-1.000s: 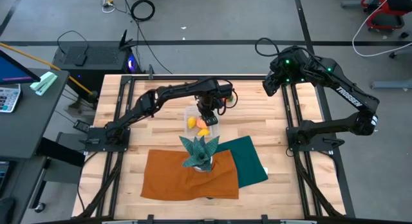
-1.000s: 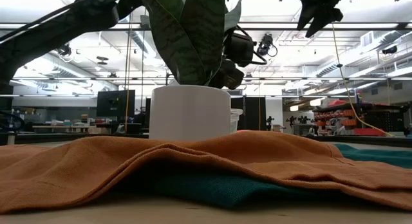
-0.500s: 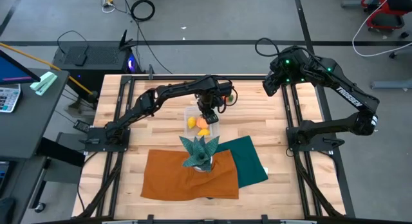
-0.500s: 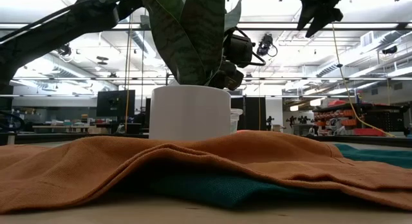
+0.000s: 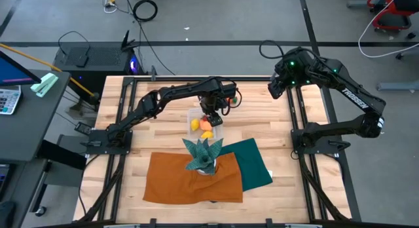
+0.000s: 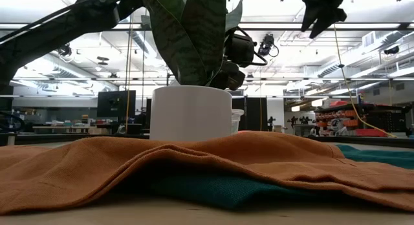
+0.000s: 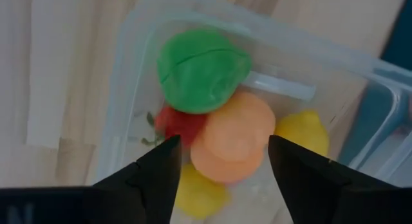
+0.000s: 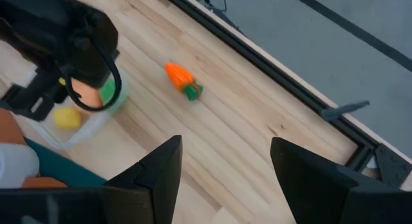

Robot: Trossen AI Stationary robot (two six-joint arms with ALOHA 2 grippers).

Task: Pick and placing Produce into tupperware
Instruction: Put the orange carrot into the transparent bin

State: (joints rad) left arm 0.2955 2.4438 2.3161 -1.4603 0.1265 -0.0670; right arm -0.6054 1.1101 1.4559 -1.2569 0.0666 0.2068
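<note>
The clear tupperware point(image 5: 205, 126) stands mid-table and holds several pieces of produce: a green one point(image 7: 203, 69), a red one point(image 7: 175, 124), an orange one point(image 7: 235, 143) and two yellow ones point(image 7: 302, 130). My left gripper point(image 7: 223, 141) hangs over it, pointing down, open, its fingers on either side of the orange piece without touching it. An orange carrot point(image 8: 182, 80) lies on the bare wood between the tupperware and the table's far edge. My right gripper point(image 8: 225, 159) waits high over the far right of the table point(image 5: 278, 84), open, with nothing between its fingers.
A teal spiky plant in a white pot point(image 5: 203, 154) stands on an orange cloth point(image 5: 193, 179) just near of the tupperware, with a green cloth point(image 5: 252, 162) to its right. In the low view the pot point(image 6: 191, 112) hides the tupperware. Bare wood lies left and right.
</note>
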